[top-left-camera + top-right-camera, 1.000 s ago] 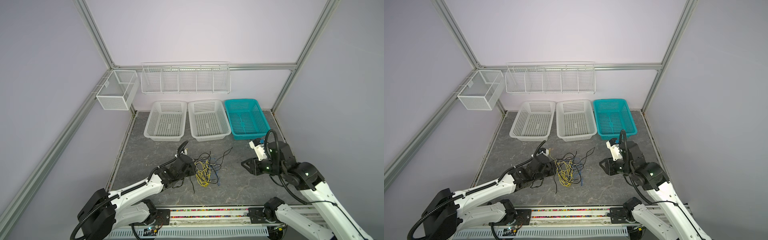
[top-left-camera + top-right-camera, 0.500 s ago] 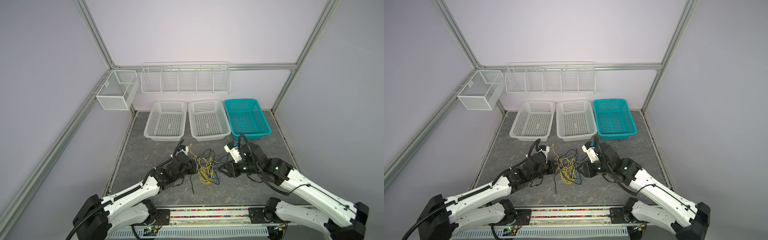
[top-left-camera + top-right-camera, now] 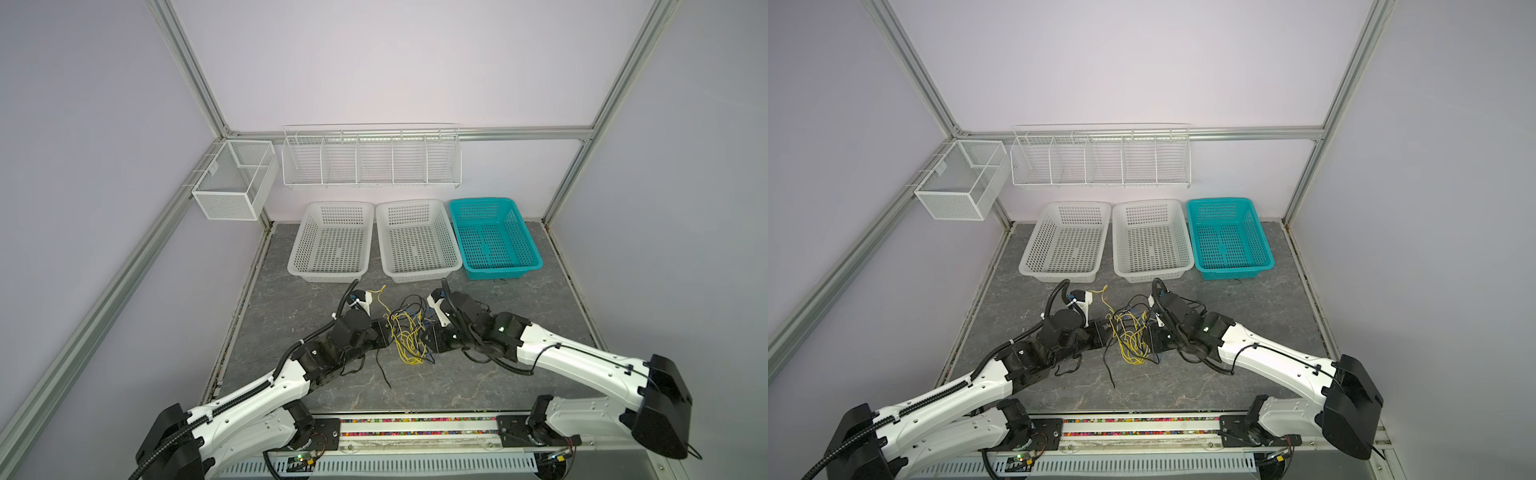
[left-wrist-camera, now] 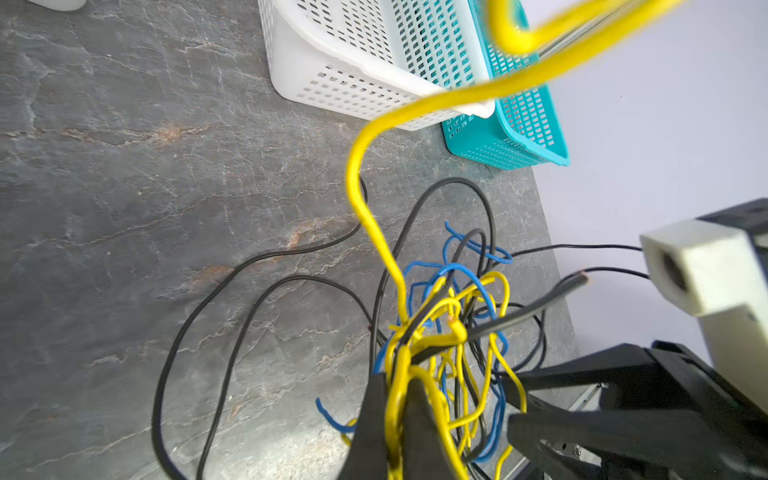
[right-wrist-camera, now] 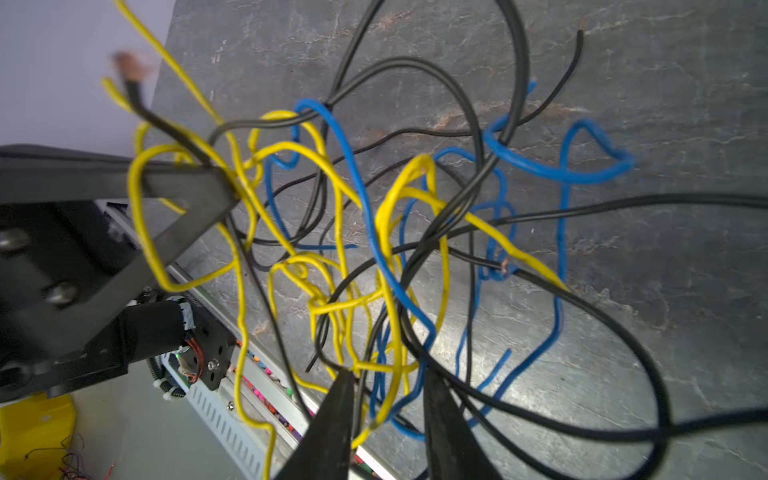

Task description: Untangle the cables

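Observation:
The cables (image 3: pixel 409 334) (image 3: pixel 1131 336) lie as one knot of thin yellow, blue and black wires mid-table, between my two grippers. My left gripper (image 3: pixel 388 332) (image 4: pixel 395 399) is at the knot's left side, shut on a yellow cable (image 4: pixel 361 199) that rises past the left wrist camera. My right gripper (image 3: pixel 426 336) (image 5: pixel 388 399) is pushed into the knot's right side. Its jaws stand apart, with yellow, blue and black strands running through the gap. Blue loops (image 5: pixel 561 174) and long black strands (image 4: pixel 232 274) spread over the stone-grey table.
Two white baskets (image 3: pixel 328 276) (image 3: pixel 419 274) and a teal basket (image 3: pixel 498 272) line the back of the table, close behind the knot. A wire rack (image 3: pixel 371 156) and a mesh box (image 3: pixel 232 178) hang on the walls. A rail (image 3: pixel 415 426) runs along the front edge.
My right arm swung in from the right side to the knot, and its jaws narrowed around strands. My left gripper shifted slightly toward the baskets, still shut on the yellow cable.

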### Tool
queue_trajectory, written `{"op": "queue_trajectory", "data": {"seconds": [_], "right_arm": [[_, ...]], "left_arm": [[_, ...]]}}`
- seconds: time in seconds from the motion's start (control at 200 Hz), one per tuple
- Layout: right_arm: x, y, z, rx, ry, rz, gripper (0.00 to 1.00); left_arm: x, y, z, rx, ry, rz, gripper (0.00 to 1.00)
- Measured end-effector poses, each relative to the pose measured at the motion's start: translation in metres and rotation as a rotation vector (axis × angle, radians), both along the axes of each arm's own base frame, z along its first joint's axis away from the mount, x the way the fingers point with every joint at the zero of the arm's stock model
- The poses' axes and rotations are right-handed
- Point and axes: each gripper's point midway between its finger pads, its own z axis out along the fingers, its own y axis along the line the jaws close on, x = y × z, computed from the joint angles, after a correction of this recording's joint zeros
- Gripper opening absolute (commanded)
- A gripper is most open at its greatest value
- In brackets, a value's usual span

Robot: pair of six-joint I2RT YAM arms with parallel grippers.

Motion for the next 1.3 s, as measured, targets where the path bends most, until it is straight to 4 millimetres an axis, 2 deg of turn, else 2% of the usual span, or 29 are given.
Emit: {"op": "queue_trajectory", "data": {"seconds": [0.12, 0.36, 0.45, 0.55, 0.63, 0.72, 0.97, 1.065, 1.16, 1.25, 1.305], "right_arm": [[0.003, 0.002, -0.008, -0.012, 0.014, -0.019, 0.07], [0.003, -0.004, -0.007, 0.001, -0.013, -0.035, 0.07], [-0.001, -0.01, 0.005, 0.032, -0.044, -0.028, 0.07], [-0.004, -0.018, 0.03, 0.091, -0.097, -0.018, 0.07], [-0.007, -0.032, 0.051, 0.132, -0.146, -0.018, 0.06], [-0.01, -0.052, 0.066, 0.157, -0.179, -0.031, 0.06], [-0.014, -0.09, 0.076, 0.16, -0.19, -0.073, 0.06], [-0.014, -0.106, 0.083, 0.153, -0.214, -0.106, 0.06], [-0.013, -0.121, 0.106, 0.166, -0.277, -0.146, 0.06], [-0.013, -0.127, 0.121, 0.18, -0.319, -0.152, 0.06], [-0.013, -0.126, 0.122, 0.177, -0.318, -0.145, 0.06]], "left_arm": [[-0.001, 0.004, 0.001, -0.004, -0.006, 0.01, 0.0], [-0.003, 0.009, -0.008, 0.029, 0.013, 0.023, 0.0], [-0.003, 0.011, -0.019, 0.058, 0.04, 0.033, 0.0], [-0.003, 0.009, -0.034, 0.092, 0.078, 0.033, 0.0], [-0.003, 0.008, -0.046, 0.121, 0.107, 0.036, 0.0], [-0.003, 0.006, -0.054, 0.137, 0.126, 0.034, 0.0], [0.0, -0.007, -0.05, 0.095, 0.137, 0.003, 0.0], [0.007, 0.007, -0.062, 0.134, 0.168, 0.05, 0.0], [0.011, 0.032, -0.086, 0.213, 0.222, 0.124, 0.0], [0.007, 0.05, -0.105, 0.284, 0.263, 0.16, 0.0], [0.003, 0.057, -0.114, 0.318, 0.288, 0.165, 0.0]]}}
